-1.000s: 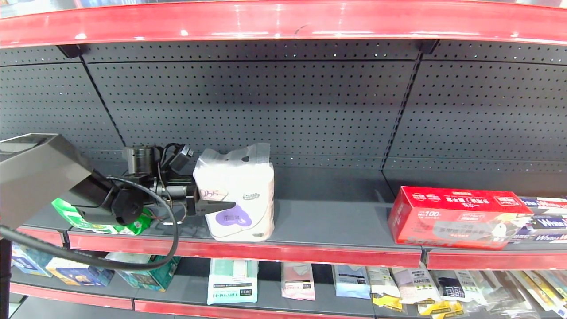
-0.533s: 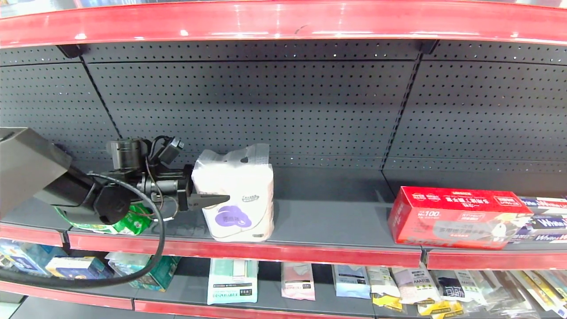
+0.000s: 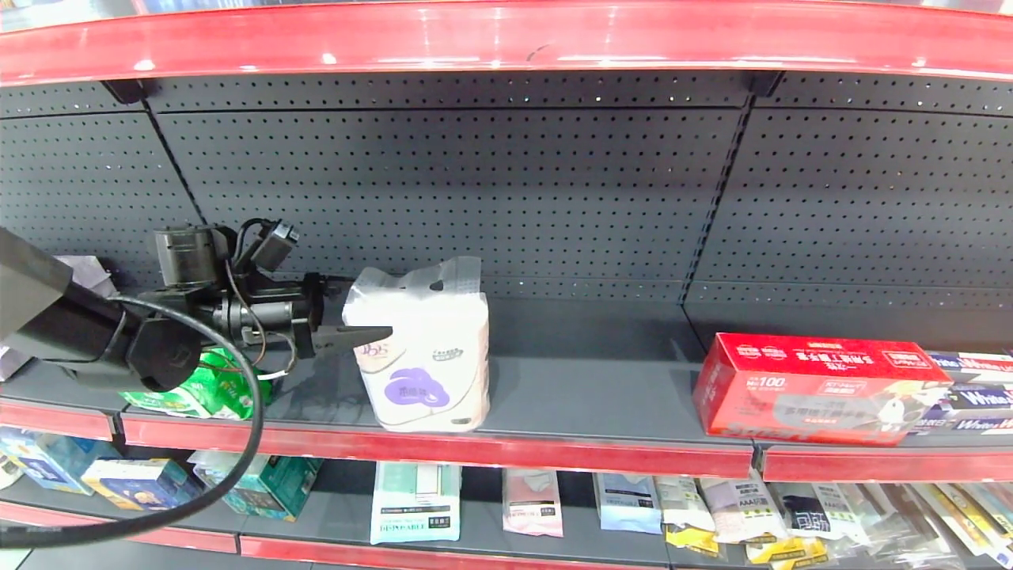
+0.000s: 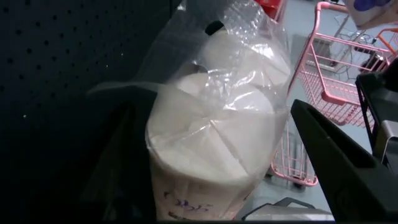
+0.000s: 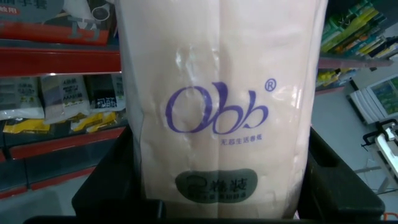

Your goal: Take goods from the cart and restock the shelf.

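A white plastic-wrapped pack of paper rolls (image 3: 423,352) with a purple label stands upright on the dark shelf (image 3: 586,396), near its front edge. My left gripper (image 3: 378,326) is open at the pack's upper left side; one dark finger (image 3: 348,339) crosses the pack's left edge. In the left wrist view the pack (image 4: 214,130) sits between the spread fingers (image 4: 333,168). A pink cart (image 4: 339,81) stands beyond it. My right gripper (image 5: 224,193) is shut on a second white pack (image 5: 217,106) with purple lettering.
A red box (image 3: 815,388) lies on the shelf at the right, with bare shelf between it and the pack. A green packet (image 3: 210,392) lies behind my left arm. The red shelf lip (image 3: 443,447) runs along the front. Bagged goods (image 3: 415,503) fill the lower shelf.
My left gripper has drawn back to the left and risen a little. The pack has stayed in place on the shelf.
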### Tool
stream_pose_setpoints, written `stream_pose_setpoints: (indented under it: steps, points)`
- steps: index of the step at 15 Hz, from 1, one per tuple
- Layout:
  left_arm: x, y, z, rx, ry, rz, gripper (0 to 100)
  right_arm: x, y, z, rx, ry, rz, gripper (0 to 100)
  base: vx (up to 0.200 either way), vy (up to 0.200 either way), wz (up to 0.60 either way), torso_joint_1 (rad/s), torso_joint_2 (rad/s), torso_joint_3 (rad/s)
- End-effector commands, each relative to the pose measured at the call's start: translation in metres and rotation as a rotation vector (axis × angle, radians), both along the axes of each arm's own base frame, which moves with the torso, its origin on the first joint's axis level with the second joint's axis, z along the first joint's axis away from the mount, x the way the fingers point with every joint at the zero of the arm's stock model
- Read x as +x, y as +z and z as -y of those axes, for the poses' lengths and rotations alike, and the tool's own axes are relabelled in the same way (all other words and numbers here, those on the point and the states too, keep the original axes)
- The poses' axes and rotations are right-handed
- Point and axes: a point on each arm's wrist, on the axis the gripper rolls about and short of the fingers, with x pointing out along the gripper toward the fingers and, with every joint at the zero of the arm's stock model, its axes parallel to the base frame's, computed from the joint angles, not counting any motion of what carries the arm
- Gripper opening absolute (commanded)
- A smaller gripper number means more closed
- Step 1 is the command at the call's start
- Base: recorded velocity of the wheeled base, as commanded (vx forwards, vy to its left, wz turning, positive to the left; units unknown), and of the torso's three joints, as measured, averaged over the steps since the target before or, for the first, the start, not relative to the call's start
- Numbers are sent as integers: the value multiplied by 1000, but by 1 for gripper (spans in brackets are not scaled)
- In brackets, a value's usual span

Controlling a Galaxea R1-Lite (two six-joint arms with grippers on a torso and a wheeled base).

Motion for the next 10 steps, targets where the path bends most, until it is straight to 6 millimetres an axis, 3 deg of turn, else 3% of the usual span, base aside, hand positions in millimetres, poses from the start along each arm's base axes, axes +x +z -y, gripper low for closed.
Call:
stream_pose_setpoints:
  steps: [1, 6, 10]
  points:
    - [-6, 17, -8, 1, 47, 29, 100, 0, 0, 0, 0, 0, -3, 0, 0, 0, 0, 0, 0, 0]
    - [-25, 38, -21, -11, 344, -65, 100, 1, 0, 0, 1, 3, -1, 0, 0, 0, 0, 0, 0, 0]
    - [-44, 28, -22, 28, 554, -123, 100, 1, 2, 0, 8, 5, 8, 0, 0, 0, 0, 0, 0, 0]
